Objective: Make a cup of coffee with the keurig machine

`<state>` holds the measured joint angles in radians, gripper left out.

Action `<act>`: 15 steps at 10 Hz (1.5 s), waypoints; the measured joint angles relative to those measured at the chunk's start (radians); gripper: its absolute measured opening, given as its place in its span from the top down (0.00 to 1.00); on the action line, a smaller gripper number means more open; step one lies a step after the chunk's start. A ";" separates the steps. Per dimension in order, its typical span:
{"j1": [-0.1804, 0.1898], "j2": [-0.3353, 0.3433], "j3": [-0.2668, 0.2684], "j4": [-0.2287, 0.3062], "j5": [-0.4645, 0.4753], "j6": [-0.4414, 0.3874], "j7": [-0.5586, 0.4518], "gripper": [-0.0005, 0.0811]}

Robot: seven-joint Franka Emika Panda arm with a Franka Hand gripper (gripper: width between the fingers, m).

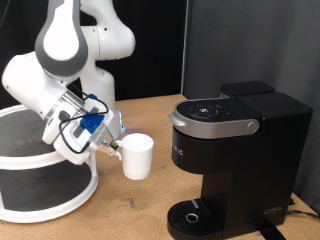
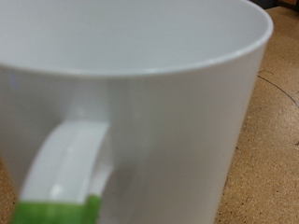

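The white cup (image 1: pixel 137 156) hangs upright a little above the table, left of the keurig machine (image 1: pixel 235 150) in the exterior view. My gripper (image 1: pixel 114 148) is shut on the cup's handle from the exterior view's left. The keurig machine is black with a grey lid handle (image 1: pixel 212 124), its lid down, and a round drip tray (image 1: pixel 190 215) at its foot. The cup is apart from the machine and not over the tray. In the wrist view the cup (image 2: pixel 149 84) fills the picture, with its handle (image 2: pixel 70 163) close up and a green patch at the handle's lower end. My fingers do not show there.
A round white stand with a dark mesh top (image 1: pixel 40 170) sits at the exterior view's left, under the arm. A brown cork-like tabletop (image 1: pixel 130 210) lies below the cup. A black curtain closes the back.
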<state>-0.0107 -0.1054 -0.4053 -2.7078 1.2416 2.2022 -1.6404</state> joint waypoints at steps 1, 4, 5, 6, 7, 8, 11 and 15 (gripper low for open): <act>0.003 0.016 0.009 0.002 0.020 0.010 -0.010 0.90; 0.013 0.057 0.042 0.014 0.067 0.044 -0.016 0.90; 0.017 0.068 0.056 0.021 0.094 0.050 -0.025 0.90; 0.022 0.080 0.069 0.029 0.120 0.051 -0.032 0.90; 0.025 0.090 0.082 0.037 0.143 0.053 -0.039 0.90; 0.029 0.099 0.094 0.045 0.161 0.060 -0.041 0.90; 0.043 0.138 0.134 0.070 0.232 0.091 -0.063 0.90; 0.048 0.191 0.177 0.107 0.340 0.091 -0.118 0.90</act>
<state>0.0369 0.0859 -0.2286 -2.6012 1.5812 2.2927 -1.7588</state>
